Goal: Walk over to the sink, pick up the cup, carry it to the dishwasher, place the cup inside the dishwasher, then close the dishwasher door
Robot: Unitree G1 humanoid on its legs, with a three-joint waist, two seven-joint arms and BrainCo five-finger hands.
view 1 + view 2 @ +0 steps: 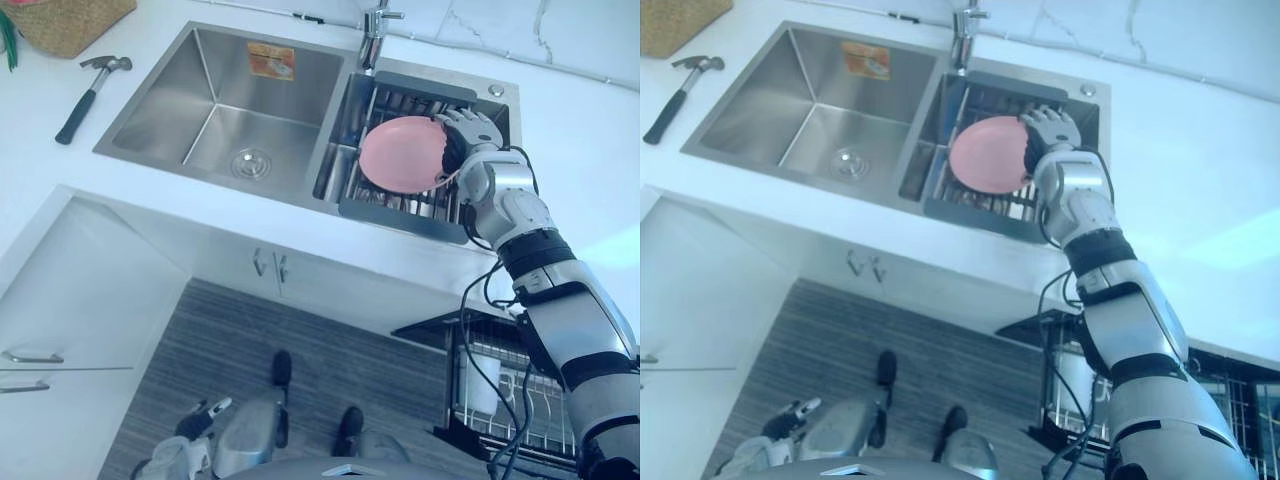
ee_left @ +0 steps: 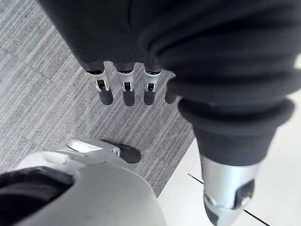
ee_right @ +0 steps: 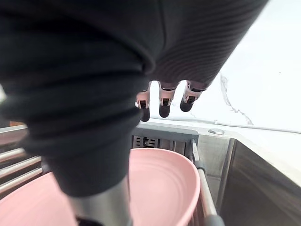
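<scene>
A pink plate (image 1: 400, 152) is seen on the rack (image 1: 395, 207) in the right basin of the sink (image 1: 215, 95). The right hand (image 1: 468, 133) is placed at the plate's right rim with its fingers (image 3: 164, 106) held straight; whether they touch it cannot be told. The left hand (image 2: 127, 90) is hung low in front of the sink, over the floor (image 2: 42, 94), with straight, empty fingers.

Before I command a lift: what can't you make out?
Grip: right wrist view, the dark cover hides where the right hand meets the pink dish.
Dishwasher rack: eye views, partly hidden by the right arm.
Sink sticker: too small to read.
</scene>
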